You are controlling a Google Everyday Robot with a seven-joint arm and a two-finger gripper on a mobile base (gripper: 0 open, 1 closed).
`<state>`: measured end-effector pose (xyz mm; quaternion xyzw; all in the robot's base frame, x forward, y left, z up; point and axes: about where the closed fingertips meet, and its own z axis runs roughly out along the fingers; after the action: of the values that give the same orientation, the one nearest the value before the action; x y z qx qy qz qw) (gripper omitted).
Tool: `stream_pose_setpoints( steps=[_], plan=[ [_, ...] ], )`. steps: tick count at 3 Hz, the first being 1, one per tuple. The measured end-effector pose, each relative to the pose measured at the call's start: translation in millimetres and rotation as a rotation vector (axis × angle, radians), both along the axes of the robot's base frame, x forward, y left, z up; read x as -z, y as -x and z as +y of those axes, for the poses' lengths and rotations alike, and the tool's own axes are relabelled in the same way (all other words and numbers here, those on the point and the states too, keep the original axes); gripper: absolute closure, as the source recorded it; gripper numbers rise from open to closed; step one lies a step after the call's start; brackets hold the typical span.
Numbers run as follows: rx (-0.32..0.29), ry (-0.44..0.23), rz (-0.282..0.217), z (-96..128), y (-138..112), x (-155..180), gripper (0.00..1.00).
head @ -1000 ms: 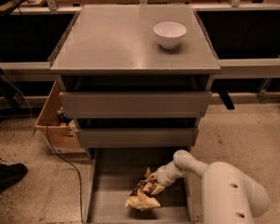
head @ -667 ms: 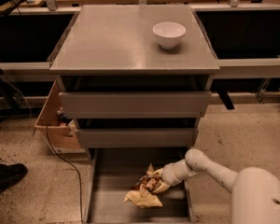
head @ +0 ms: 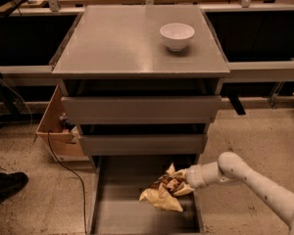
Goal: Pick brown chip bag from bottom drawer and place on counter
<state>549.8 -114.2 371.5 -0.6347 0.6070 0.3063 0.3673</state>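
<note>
The brown chip bag [head: 164, 191], crumpled, dark brown with pale tan edges, hangs above the floor of the open bottom drawer [head: 122, 214], near its right wall. My gripper [head: 182, 180] reaches in from the right on a white arm and is shut on the bag's upper right end. The bag's lower left tip droops toward the drawer floor. The counter [head: 122, 43] is the grey cabinet top above, with two closed drawer fronts below it.
A white bowl [head: 177, 35] stands at the counter's back right. A cardboard box [head: 56, 126] and a black cable [head: 63, 165] lie left of the cabinet. A dark shoe [head: 5, 182] is at far left. Wooden tabletop behind.
The arm has drawn back to the right and lifted; the bag has come up off the drawer floor and moved slightly right with the gripper.
</note>
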Motion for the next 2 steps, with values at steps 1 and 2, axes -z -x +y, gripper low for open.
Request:
stream_pose_setpoints(
  steps=[1, 2],
  plan=[
    [0.061, -0.003, -0.092, -34.0, -2.3, -91.8, 1.00],
    [0.104, -0.005, -0.144, -50.0, -1.0, -142.2, 1.00]
  ],
)
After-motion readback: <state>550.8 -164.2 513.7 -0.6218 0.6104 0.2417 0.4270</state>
